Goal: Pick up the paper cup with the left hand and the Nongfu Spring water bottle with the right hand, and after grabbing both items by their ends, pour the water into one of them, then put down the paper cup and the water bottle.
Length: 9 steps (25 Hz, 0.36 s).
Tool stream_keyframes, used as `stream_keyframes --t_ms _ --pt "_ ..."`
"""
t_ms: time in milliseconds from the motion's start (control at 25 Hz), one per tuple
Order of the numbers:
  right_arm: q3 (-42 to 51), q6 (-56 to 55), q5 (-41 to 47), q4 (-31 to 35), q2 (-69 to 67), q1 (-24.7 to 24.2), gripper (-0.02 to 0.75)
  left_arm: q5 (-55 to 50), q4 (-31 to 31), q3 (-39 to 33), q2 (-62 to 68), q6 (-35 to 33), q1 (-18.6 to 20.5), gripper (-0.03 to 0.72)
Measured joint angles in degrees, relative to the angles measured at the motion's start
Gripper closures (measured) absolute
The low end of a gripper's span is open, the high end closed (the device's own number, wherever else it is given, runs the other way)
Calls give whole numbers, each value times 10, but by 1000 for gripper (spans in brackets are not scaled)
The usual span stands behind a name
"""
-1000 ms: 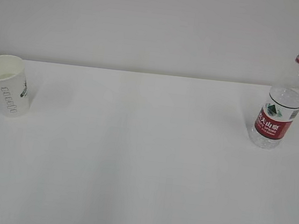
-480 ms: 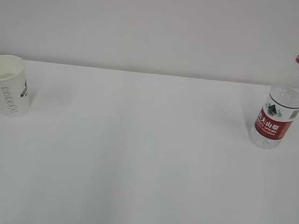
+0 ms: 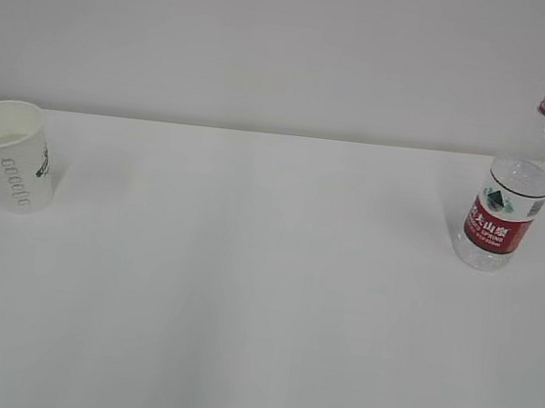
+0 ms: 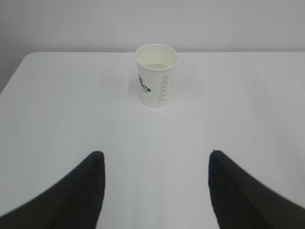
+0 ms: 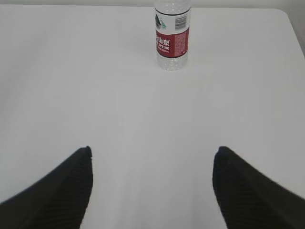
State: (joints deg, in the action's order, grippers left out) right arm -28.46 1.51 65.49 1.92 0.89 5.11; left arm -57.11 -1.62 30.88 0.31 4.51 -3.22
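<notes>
The paper cup (image 3: 12,155) stands upright at the far left of the white table, and the left wrist view has the cup (image 4: 156,75) well ahead, with liquid low inside. My left gripper (image 4: 156,153) is open and empty, far short of it. The Nongfu Spring water bottle (image 3: 515,187) stands upright and uncapped at the far right, red label facing the camera. In the right wrist view the bottle (image 5: 172,39) is ahead, its top cut off by the frame. My right gripper (image 5: 152,150) is open with nothing between its fingers. Neither gripper shows in the exterior view.
The white table (image 3: 262,292) runs back to a plain pale wall. Its left corner and edge (image 4: 14,71) show in the left wrist view, its right corner (image 5: 290,24) in the right wrist view.
The cup has stayed in place at the far left of the exterior view. The bottle has not moved.
</notes>
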Motion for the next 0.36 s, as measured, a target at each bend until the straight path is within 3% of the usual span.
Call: stream_keyframes --t_ms 360 --pt "0 0 0 1 0 0 150 4 0 0 0 0 0 193"
